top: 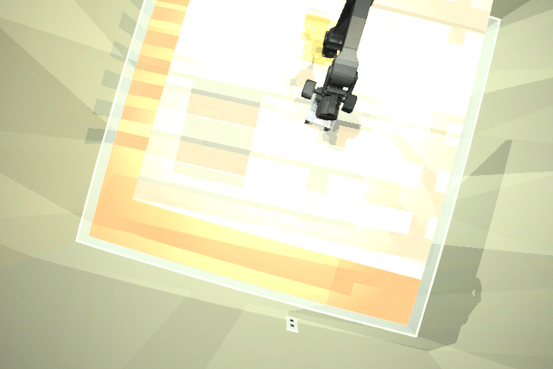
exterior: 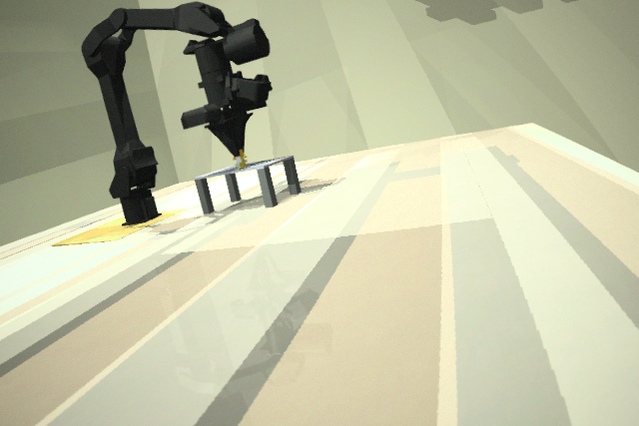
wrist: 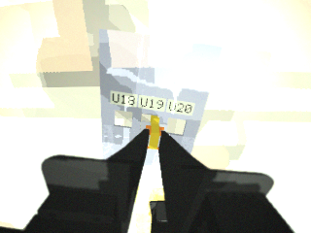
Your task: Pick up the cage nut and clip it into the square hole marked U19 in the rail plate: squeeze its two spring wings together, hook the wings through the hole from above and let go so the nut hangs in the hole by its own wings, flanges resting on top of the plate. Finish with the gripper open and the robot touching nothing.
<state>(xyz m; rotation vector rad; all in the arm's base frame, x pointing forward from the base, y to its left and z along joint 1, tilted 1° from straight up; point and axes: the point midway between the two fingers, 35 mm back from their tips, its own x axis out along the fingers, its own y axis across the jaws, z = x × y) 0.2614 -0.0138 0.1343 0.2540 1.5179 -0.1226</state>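
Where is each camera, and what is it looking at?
Top: high above, looking down at the table; the arm shows.
Exterior: off to one side, looking across the table; the whole arm shows.
Wrist: on the arm, looking past the end effector's black fingers at the plate.
Top and exterior share the yellow patch.

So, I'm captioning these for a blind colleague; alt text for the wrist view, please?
Gripper shut on a yellow-and-orange cage nut at the U19 hole of a grey rail plate, between the U18 and U20 holes.
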